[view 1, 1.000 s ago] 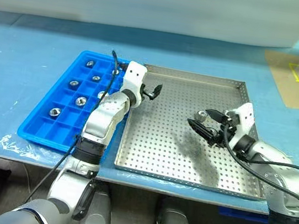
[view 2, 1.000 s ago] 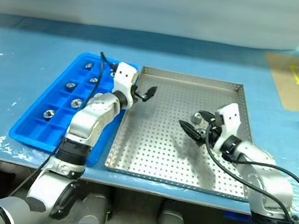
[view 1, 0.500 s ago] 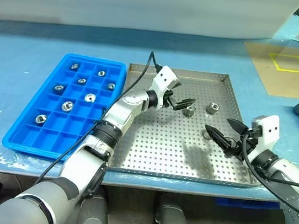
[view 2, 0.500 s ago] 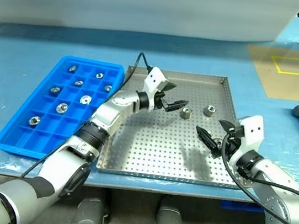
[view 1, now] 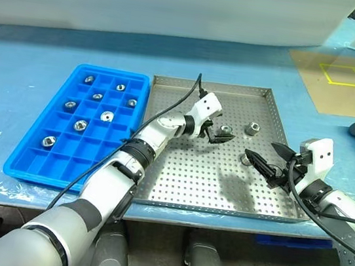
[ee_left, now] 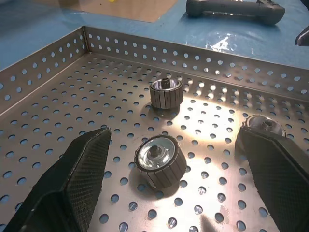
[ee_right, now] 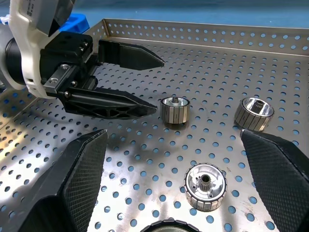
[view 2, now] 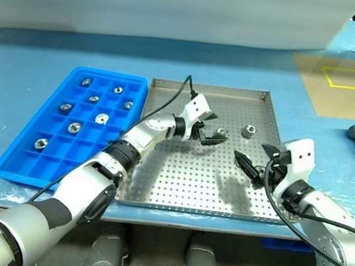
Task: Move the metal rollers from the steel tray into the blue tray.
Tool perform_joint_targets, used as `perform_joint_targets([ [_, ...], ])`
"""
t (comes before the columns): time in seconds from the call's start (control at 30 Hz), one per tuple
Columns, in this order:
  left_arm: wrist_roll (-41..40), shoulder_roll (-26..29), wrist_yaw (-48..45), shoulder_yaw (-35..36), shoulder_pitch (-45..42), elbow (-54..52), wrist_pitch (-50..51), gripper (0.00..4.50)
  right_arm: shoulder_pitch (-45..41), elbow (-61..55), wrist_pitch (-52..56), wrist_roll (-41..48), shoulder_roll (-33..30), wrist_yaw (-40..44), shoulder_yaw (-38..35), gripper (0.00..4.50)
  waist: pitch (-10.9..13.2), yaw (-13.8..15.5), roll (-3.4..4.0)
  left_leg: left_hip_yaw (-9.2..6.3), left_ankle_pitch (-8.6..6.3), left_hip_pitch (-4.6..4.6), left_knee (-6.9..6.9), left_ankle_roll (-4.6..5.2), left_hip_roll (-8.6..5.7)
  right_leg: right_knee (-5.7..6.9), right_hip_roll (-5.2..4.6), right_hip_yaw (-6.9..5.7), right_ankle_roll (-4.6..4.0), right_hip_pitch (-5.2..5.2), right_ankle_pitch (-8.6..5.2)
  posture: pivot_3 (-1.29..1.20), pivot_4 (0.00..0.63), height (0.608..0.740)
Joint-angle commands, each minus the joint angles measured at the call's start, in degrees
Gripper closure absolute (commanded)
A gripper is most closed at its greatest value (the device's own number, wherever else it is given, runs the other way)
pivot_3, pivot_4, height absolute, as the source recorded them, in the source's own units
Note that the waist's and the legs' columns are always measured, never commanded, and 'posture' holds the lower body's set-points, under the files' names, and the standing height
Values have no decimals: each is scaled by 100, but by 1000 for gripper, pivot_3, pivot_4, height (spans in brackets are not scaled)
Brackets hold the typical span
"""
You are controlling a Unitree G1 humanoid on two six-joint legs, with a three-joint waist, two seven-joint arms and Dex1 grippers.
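- Left eye view: steel tray [view 1: 176, 186] is seen at centre, with the blue tray [view 1: 24, 163] just beside it on the left.
- Eight rollers [view 1: 106, 116] are counted in separate compartments of the blue tray.
- Four rollers are left in the right part of the steel tray: one [view 1: 227, 129] at the left gripper [view 1: 220, 135], one [view 1: 253, 128] farther right, two [view 1: 246, 158] at the right gripper [view 1: 261, 160].
- Left gripper: fingers are held apart, low over the steel tray, with the first roller [ee_left: 160, 160] between them, untouched.
- Right gripper: fingers are spread apart, nothing is held; it is pointed left over the tray's right side.
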Motion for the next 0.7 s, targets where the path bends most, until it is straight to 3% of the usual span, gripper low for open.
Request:
perform_joint_targets([
  [0.03,92,-125,55,43,-325,323,-239,14,7,-322,-66,139,-29,-38,-81,0,0,0,0,0,-1,1,2,1,0,0,-1,0,0,3,0,-450,150,740],
  [0.7,393,-428,640,283,-741,1451,-327,14,69,-510,-121,117,117,-309,82,0,0,-6,0,0,-3,11,2,4,-1,-3,-2,0,0,14,0,-470,150,740],
])
